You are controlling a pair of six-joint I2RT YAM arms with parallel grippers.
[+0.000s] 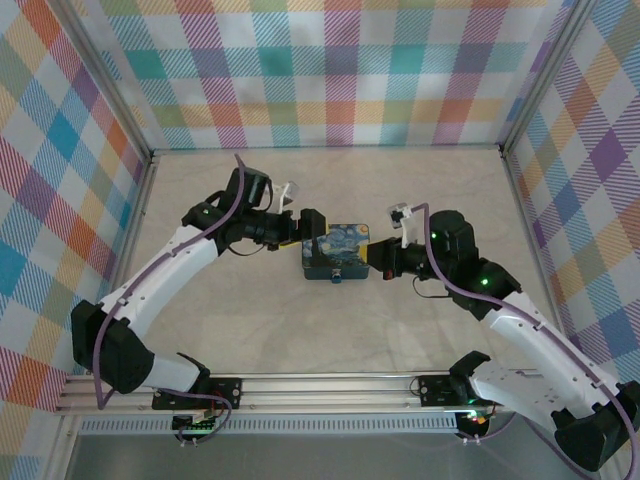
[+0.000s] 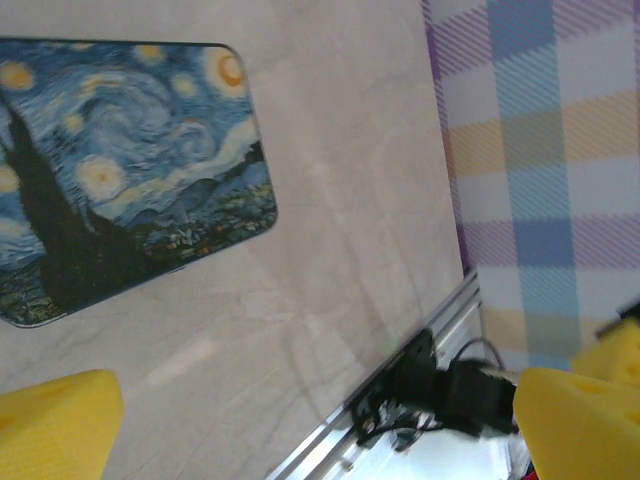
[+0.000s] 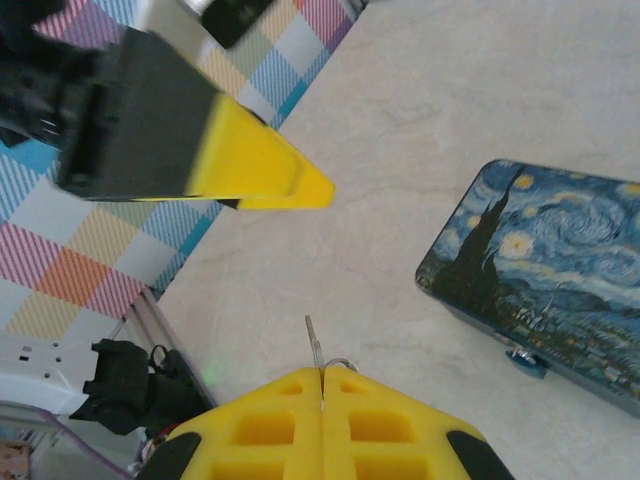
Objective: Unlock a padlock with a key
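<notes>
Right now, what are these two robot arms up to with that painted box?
They are working at unlocking it. The right gripper is shut on a thin metal key, whose tip pokes out between its yellow fingers. The left gripper stands wide open next to the starry-night box, holding nothing. What looks like a small blue padlock sits at the box's front edge, and the key is not yet in it.

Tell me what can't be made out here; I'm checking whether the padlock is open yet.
Padlock: right wrist view, mostly hidden by the Starry Night tin, shackle unseen; top view, too small.
Key: the shut right gripper covers all but its tip.
Tin, left wrist view: cut off by the left edge.
</notes>
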